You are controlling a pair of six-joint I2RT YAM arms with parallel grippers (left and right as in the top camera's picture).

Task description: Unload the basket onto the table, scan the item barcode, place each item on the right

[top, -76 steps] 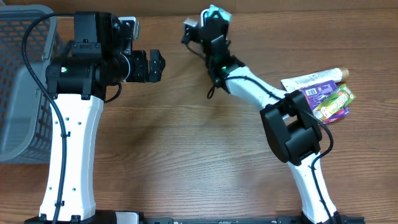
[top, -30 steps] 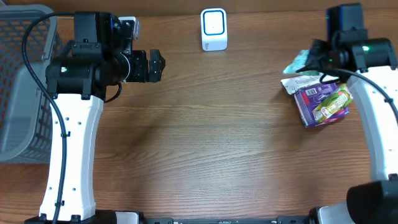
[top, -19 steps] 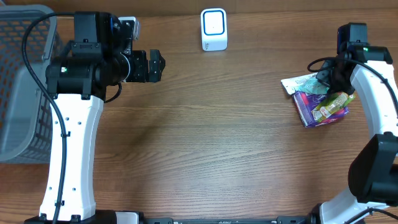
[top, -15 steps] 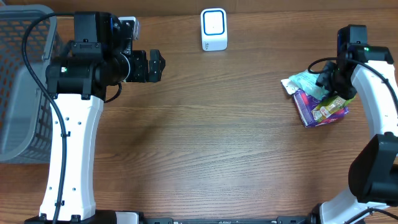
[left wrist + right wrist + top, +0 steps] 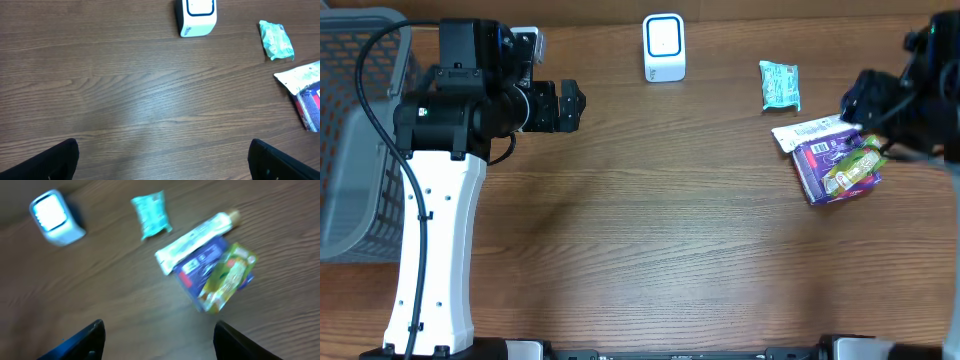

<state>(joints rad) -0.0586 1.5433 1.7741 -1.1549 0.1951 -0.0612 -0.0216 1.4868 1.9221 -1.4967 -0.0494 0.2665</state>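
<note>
The teal packet [image 5: 779, 84] lies flat on the table [image 5: 650, 220], free of both my hands. It sits between the scanner [image 5: 664, 47] on one side and a pile on the other. That pile is a white tube [image 5: 817, 131], a purple box [image 5: 825, 160] and a green pouch [image 5: 857, 165], all touching. My right gripper [image 5: 159, 337] hangs near the pile, jaws wide; its view is blurred, but nothing seems to be between them. My left gripper [image 5: 162, 160] is also wide and empty, well apart from the packet, near the basket [image 5: 350, 150].
</note>
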